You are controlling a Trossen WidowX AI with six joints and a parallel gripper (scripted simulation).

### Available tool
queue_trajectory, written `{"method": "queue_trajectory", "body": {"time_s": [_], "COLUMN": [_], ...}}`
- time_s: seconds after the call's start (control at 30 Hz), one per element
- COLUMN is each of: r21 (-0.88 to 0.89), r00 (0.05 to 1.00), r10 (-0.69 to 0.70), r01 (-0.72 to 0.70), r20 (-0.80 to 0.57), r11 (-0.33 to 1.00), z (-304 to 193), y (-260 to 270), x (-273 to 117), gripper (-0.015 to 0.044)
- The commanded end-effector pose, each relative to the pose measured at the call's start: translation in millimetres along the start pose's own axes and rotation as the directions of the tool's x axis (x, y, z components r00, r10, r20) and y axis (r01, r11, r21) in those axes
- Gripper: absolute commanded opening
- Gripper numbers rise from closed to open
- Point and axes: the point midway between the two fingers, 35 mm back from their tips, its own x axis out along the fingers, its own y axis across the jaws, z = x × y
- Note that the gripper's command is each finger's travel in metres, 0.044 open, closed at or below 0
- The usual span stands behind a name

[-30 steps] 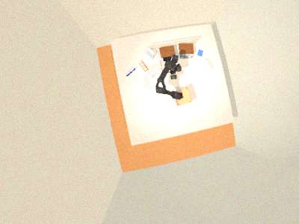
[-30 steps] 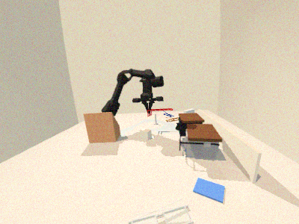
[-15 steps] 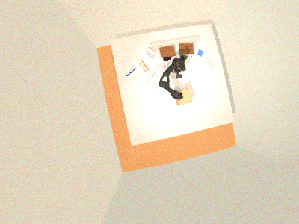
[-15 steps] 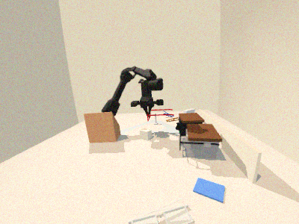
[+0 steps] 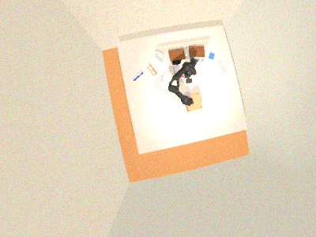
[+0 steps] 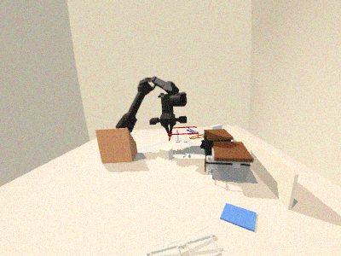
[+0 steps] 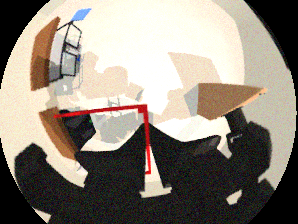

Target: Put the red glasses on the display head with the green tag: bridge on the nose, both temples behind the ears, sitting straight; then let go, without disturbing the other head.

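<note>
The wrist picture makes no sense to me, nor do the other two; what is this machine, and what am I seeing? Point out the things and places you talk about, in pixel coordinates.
It is one black jointed arm (image 5: 173, 88) (image 6: 135, 102) ending in a two-fingered hand (image 6: 170, 133) (image 7: 145, 125). The top view looks down from high above, the exterior view looks across the table from one side, and the wrist view rides beside the hand. The hand is shut on the red glasses (image 6: 184, 134) (image 7: 100, 111), holding them in the air. Nearby stand two brown-topped display heads (image 5: 176, 54) (image 6: 233, 151) (image 7: 45, 54). On the table lie a flat blue piece (image 5: 212, 56) (image 6: 239, 217) (image 7: 81, 14) and other glasses, some blue, some orange.
</note>
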Motion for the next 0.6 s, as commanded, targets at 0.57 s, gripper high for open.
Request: {"method": "queue_trajectory", "body": {"time_s": [0.57], "r21": [0.006], "r00": [1.0], "r10": [-0.005], "r01": [0.005], "r20": [-0.004], "r11": [1.0], "z": [2], "y": [-1], "x": [21], "gripper": [0.0]}}
